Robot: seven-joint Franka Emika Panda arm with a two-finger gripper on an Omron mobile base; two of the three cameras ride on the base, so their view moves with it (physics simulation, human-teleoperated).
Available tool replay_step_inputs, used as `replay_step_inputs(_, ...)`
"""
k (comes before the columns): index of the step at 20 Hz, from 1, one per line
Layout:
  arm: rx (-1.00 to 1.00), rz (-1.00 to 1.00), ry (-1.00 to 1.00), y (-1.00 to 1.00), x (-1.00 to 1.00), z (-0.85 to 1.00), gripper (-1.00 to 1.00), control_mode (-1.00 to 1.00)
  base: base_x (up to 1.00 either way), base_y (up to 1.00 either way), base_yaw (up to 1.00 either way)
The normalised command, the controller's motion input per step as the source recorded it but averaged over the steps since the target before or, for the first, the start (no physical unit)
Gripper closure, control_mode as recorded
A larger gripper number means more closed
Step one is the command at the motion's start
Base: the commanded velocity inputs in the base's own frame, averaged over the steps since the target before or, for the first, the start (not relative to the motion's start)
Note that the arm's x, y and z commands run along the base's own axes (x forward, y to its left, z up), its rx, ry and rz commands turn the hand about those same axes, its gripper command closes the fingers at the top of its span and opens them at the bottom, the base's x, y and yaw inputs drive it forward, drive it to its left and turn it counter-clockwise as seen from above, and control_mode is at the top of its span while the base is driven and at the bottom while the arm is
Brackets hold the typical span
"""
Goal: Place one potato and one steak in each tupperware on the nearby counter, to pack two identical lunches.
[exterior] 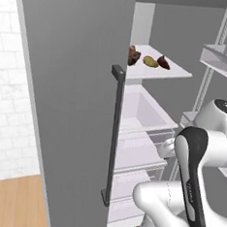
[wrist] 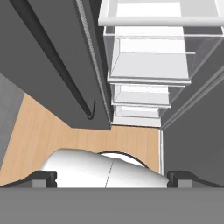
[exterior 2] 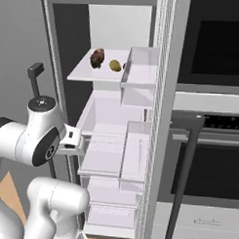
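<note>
Gripper open; potato, steak on fridge shelf

Grey fridge door stands open, its dark handle vertical. Upper shelf carries 1 potato between 2 dark red steaks. Drawers sit below.

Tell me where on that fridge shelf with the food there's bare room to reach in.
The top shelf is bare along its front and left, ahead of the steak and potato. Its right end is crowded by the door bin. The open claw is low, well under that shelf.
</note>
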Motion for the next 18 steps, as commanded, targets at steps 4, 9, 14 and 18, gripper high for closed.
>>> replay_step_inputs(4, 0.00, 0.00, 0.00, 0.00, 0.00, 0.00, -1.00, 1.00, 0.21, -0.27, 0.01)
replay_step_inputs(9, 0.00, 0.00, 0.00, 0.00, 0.00, 0.00, -1.00, 1.00, 0.54, -0.17, -0.02)
replay_step_inputs(14, 0.00, 0.00, 0.00, 0.00, 0.00, 0.00, -1.00, 1.00, 0.42, -0.08, -0.05)
replay_step_inputs(18, 0.00, 0.00, 0.00, 0.00, 0.00, 0.00, -1.00, 1.00, 0.14, -0.21, 0.00)
